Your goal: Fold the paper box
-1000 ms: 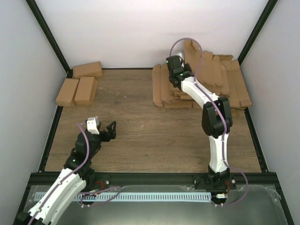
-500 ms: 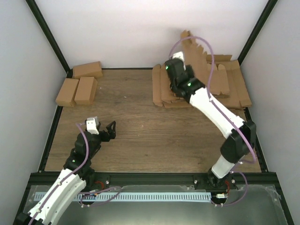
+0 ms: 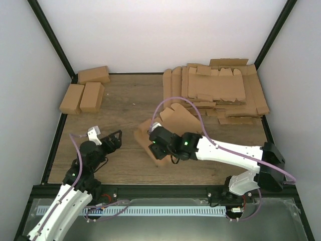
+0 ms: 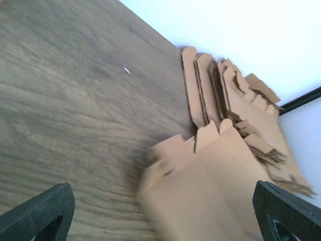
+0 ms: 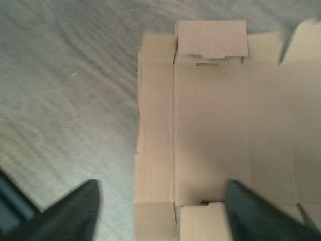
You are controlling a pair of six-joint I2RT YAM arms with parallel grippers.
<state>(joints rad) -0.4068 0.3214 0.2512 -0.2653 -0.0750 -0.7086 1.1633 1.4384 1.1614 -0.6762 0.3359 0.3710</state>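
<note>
The paper box (image 3: 175,120) is a flat brown die-cut sheet lying on the wooden table near its middle. My right gripper (image 3: 156,145) hovers over the sheet's near-left corner. In the right wrist view the sheet (image 5: 215,125) lies flat with its creases and tabs showing, and my right gripper (image 5: 160,191) stands open, its dark fingers spread either side of the sheet's left edge strip. My left gripper (image 3: 115,140) is open to the left of the sheet, apart from it. The left wrist view shows the blurred sheet (image 4: 215,186) ahead between the wide-spread jaws of my left gripper (image 4: 163,221).
A big stack of flat cardboard blanks (image 3: 215,90) fills the back right corner, also in the left wrist view as the stack (image 4: 235,95). Three folded brown cartons (image 3: 83,95) sit at the back left. White walls and black frame posts (image 3: 50,37) close in the table.
My right arm has swung from the stack at the back down to the table's middle, bringing one sheet, and its jaws have opened. My left arm shifted slightly toward me.
</note>
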